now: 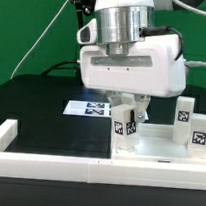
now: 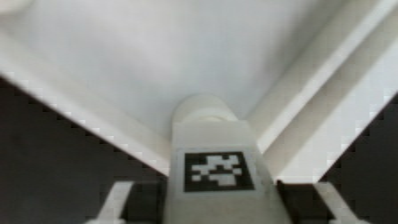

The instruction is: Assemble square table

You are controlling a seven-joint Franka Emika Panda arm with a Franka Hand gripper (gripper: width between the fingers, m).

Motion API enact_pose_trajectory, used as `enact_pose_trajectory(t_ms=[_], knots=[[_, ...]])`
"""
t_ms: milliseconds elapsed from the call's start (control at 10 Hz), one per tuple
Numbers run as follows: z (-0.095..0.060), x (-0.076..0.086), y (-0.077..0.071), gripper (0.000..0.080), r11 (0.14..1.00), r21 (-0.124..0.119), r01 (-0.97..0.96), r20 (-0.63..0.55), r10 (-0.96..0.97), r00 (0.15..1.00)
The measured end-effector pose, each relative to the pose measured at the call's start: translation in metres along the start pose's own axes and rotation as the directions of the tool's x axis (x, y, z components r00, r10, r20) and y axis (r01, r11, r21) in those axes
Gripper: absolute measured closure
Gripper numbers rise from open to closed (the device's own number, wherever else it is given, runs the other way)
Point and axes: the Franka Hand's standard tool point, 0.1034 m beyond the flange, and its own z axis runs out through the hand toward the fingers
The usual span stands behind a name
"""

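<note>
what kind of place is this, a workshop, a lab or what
Most likely a robot lab test bench. A white robot arm's gripper works on a black table fenced by a long white border wall, and the flat white marker board and small white plastic legs carry black-and-white tags for camera tracking.

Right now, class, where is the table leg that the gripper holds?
In the exterior view, the leg stands upright at centre, clamped in the gripper over the square top, left of two upright legs.

a robotics lab: green backdrop [image 1: 38, 16], marker board [image 1: 88, 109], black table [image 1: 41, 106].
</note>
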Motion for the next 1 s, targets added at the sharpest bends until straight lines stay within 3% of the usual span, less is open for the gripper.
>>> enact_pose_trajectory(t_ms=[400,700,800,900,1000], knots=[[0.0031,-0.0089,-0.0046,0.0508,0.954,0.005,-0.300,0.019,0.300,0.954],[0.0030,-0.0089,-0.0050,0.0503,0.959,0.008,-0.282,0.023,0.281,0.959],[0.0024,-0.0074,-0.0052,0.0292,0.980,0.011,-0.201,0.022,0.201,0.979],[0.0024,-0.0074,-0.0052,0.0292,0.986,0.013,-0.165,0.022,0.165,0.986],[0.0027,-0.0075,-0.0050,0.0181,0.998,0.014,-0.057,0.020,0.057,0.998]])
